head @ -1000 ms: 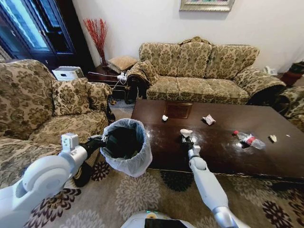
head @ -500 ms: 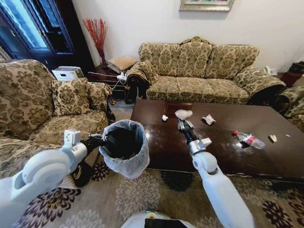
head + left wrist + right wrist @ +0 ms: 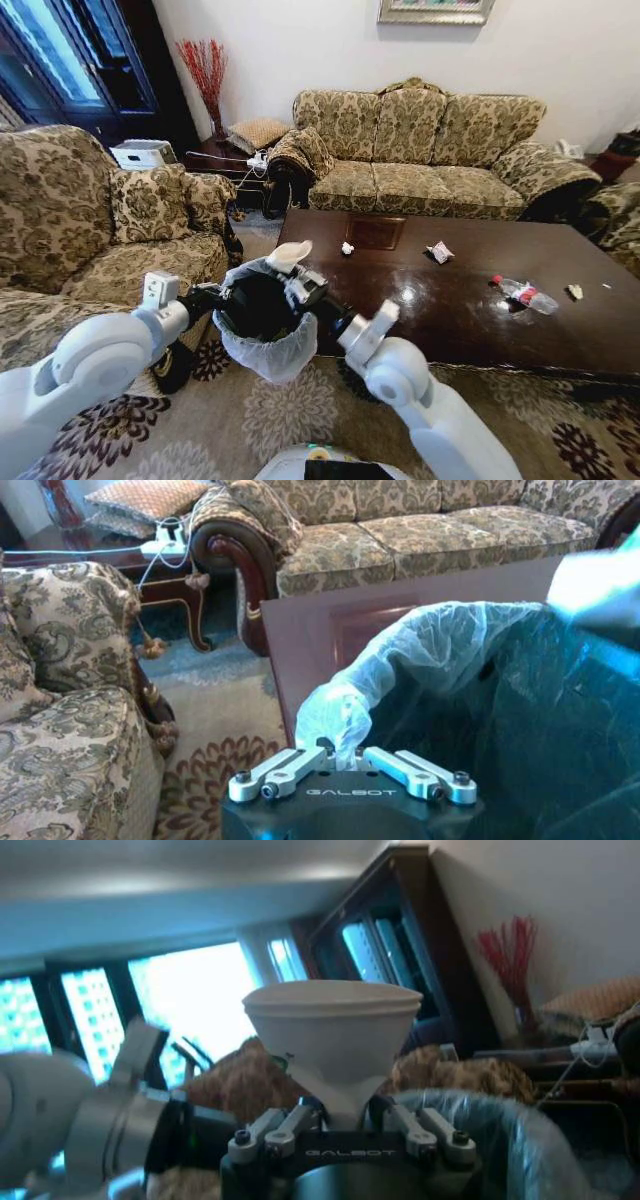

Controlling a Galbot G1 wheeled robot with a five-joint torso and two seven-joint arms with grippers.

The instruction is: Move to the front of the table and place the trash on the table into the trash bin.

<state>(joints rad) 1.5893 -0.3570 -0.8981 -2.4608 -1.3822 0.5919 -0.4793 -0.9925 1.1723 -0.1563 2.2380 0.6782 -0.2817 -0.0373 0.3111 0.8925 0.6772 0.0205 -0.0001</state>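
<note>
My right gripper is shut on a piece of trash, a white paper cup, and holds it over the open mouth of the trash bin. In the right wrist view the cup stands pinched between the fingers. My left gripper is shut on the bin's bag-covered rim at the table's left end. On the dark table lie a small white wad, a crumpled wad, a clear bottle and a yellowish scrap.
A patterned sofa stands behind the table and an armchair to the left of the bin. A white appliance and a dark side table sit at the back left. Flowered rug covers the floor in front.
My right arm has swung left from above the table, carrying the white cup until it is over the bin. The left gripper has kept its hold on the bin's rim.
</note>
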